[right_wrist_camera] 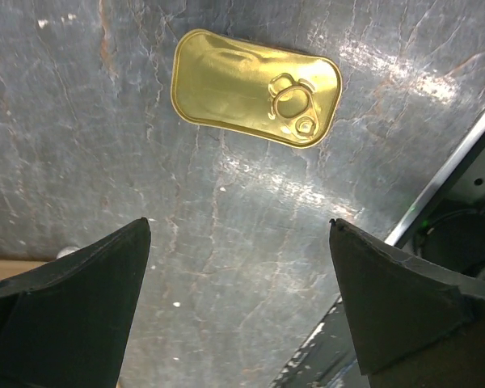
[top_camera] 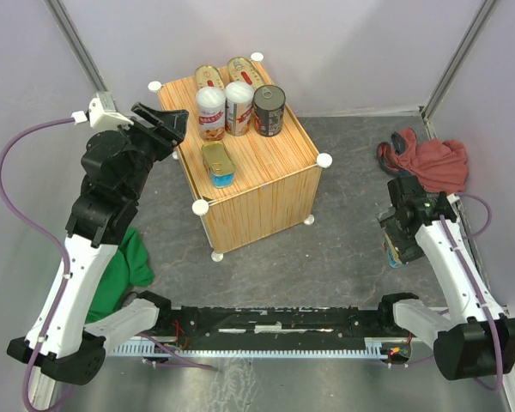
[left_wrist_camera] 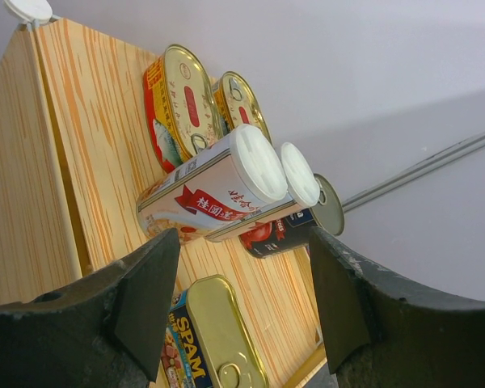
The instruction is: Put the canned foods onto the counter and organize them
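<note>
The counter [top_camera: 266, 184] is a light wood-grain box with white knobs. On it stand two oval gold cans [top_camera: 208, 75] [top_camera: 243, 69], two white-lidded cans [top_camera: 210, 112] [top_camera: 239, 107], a dark round can [top_camera: 269, 110] and a rectangular gold can with blue sides [top_camera: 216, 163]. My left gripper [top_camera: 180, 127] hovers open and empty at the counter's left edge. In the left wrist view the left gripper [left_wrist_camera: 244, 234] frames that rectangular can [left_wrist_camera: 214, 331]. My right gripper [right_wrist_camera: 239, 222] hangs open over the grey floor, short of another rectangular gold can [right_wrist_camera: 257, 87] lying flat.
A red cloth [top_camera: 429, 159] lies on the floor beyond the right arm, and a green cloth [top_camera: 124, 266] lies beside the left arm. The arms' base rail [top_camera: 266, 322] runs along the near edge. Pale walls close in the back and both sides.
</note>
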Available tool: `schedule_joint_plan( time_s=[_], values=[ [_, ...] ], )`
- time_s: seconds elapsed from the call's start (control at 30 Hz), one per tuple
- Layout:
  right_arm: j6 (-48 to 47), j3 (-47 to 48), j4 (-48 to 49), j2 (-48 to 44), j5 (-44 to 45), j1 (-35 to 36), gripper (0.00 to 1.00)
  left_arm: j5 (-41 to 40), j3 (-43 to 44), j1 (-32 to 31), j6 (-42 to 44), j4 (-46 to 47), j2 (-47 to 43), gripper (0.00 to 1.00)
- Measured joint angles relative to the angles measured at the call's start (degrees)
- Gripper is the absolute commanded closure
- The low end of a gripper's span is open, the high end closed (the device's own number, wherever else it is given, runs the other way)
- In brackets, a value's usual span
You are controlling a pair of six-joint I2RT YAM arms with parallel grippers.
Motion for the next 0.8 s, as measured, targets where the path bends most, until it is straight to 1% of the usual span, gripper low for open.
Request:
schedule_joint_plan(
  time_s=[0.27,0.4,0.43,0.63,0.8],
  values=[
    [11.80,-0.22,0.94,0.02,-1.70,-4.63,0.01,1.05,-0.39,0.00,-0.17,1.51,0.11,0.29],
    [19.34,-3.32,3.39,-0.37,-2.73,-6.21,0.01,2.43,-1.44,0.00,0.00,4.50,-0.04,0.29],
    [23.04,-5.57,4.39,-0.76,-3.21,-6.80,0.01,3.26,-1.55,0.00,0.44,5.92,-0.15,0.29],
    [30.42,-9.57,7.28,-2.05,-3.96,-8.85,0.01,5.81,-2.21,0.02,2.03,10.12,-1.11,0.29],
    [33.48,-11.04,9.55,-2.27,-4.26,-11.13,0.01,8.35,-4.00,0.02,3.17,14.38,-2.34,0.30]
  ],
)
